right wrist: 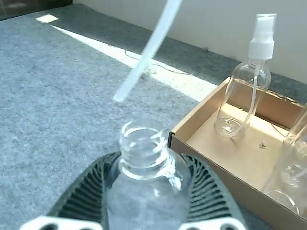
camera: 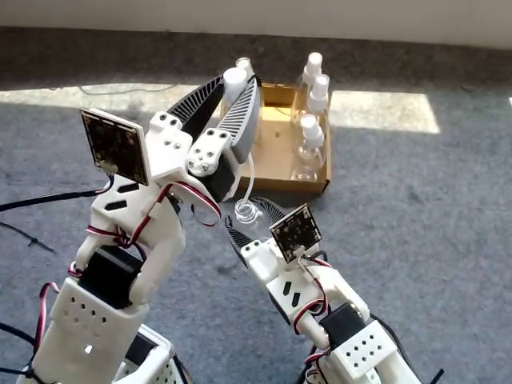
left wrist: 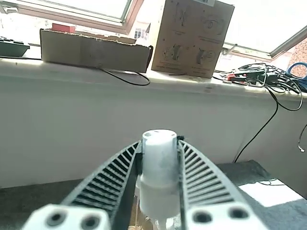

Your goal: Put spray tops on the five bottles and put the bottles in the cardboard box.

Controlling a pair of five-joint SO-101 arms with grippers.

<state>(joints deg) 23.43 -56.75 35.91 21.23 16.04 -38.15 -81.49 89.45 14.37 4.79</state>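
While the tube (right wrist: pixel 144 52) hangs over the bottle (right wrist: pixel 144 201), we're mid-capping.
Left gripper (left wrist: pixel 159 143) clamped on the top (left wrist: pixel 159 165), right gripper (right wrist: pixel 149 158) clamped on the bottle to steady it for threading.

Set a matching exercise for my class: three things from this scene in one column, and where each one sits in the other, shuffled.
1. spray top
2. uncapped bottle
3. capped bottles

A. in the cardboard box
B. in the right gripper
C. in the left gripper

Pairs: 1-C, 2-B, 3-A
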